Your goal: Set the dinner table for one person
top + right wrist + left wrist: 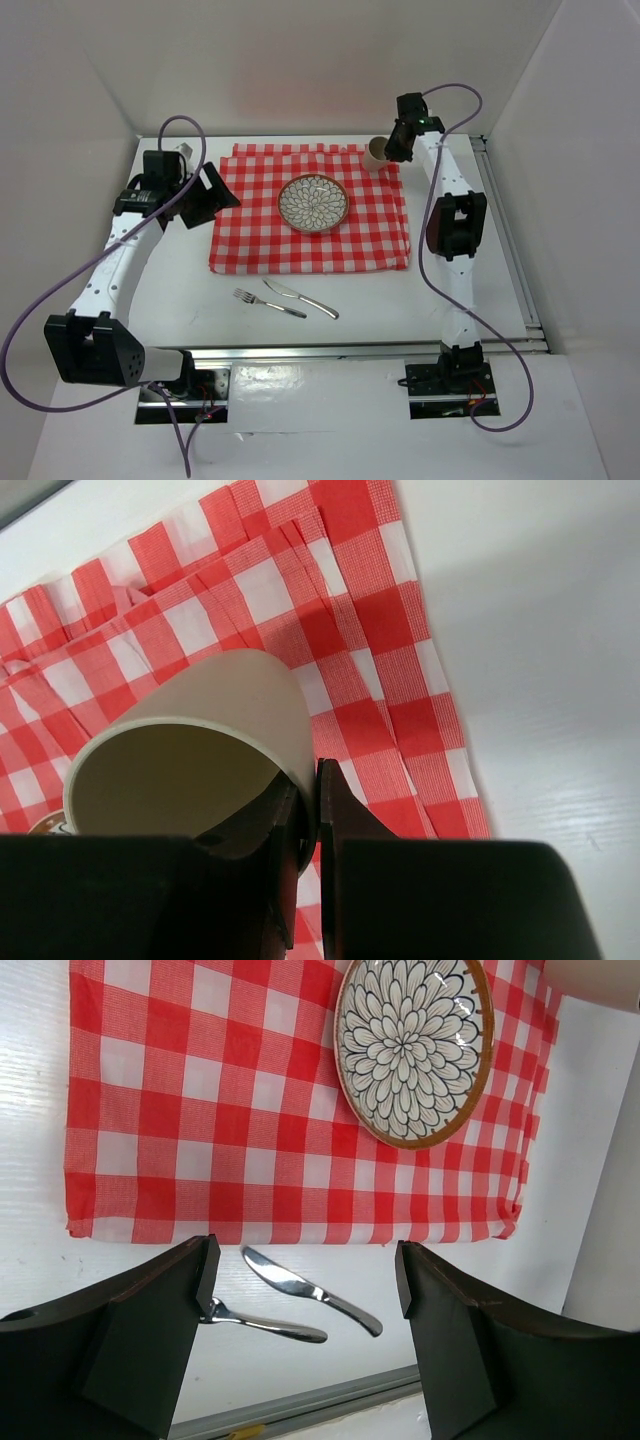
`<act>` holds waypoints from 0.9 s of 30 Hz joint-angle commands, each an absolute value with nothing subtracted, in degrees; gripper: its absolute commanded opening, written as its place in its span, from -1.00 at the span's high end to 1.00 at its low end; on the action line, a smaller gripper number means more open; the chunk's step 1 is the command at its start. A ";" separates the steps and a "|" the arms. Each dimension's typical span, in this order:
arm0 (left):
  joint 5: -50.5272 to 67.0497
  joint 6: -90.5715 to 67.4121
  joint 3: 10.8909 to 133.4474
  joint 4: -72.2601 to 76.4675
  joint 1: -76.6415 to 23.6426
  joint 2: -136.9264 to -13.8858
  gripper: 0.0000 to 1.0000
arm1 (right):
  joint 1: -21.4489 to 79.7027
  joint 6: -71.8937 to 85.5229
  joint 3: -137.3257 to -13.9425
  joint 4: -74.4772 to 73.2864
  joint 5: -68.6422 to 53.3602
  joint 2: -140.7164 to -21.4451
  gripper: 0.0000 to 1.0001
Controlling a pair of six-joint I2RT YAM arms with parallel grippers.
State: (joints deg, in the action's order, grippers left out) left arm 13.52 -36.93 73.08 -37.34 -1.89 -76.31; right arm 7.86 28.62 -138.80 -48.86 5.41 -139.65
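Note:
A red-and-white checked cloth (310, 215) lies on the white dinner table (180, 300). A patterned plate (313, 203) with a brown rim sits on the cloth; it also shows in the left wrist view (413, 1048). A fork (268, 303) and a knife (300, 297) lie on the table in front of the cloth. My right gripper (312, 810) is shut on the rim of a beige paper cup (190, 750), one finger inside, one outside, at the cloth's far right corner (378, 153). My left gripper (305, 1280) is open and empty, raised beside the cloth's left edge.
Silver rails (340, 350) run along the table's near and right edges. White walls close in the back and sides. The cloth's far right corner is rumpled into folds (300, 590).

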 commanded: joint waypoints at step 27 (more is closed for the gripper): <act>9.93 -34.63 73.21 -38.85 -3.43 -77.43 -0.78 | 8.09 27.86 -142.56 -39.73 4.58 -139.75 -0.69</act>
State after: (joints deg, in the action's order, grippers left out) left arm 10.52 -35.97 73.06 -38.98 -3.20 -77.12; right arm 7.86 28.10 -139.61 -43.68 5.89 -143.94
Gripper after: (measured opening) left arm 0.891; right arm 0.826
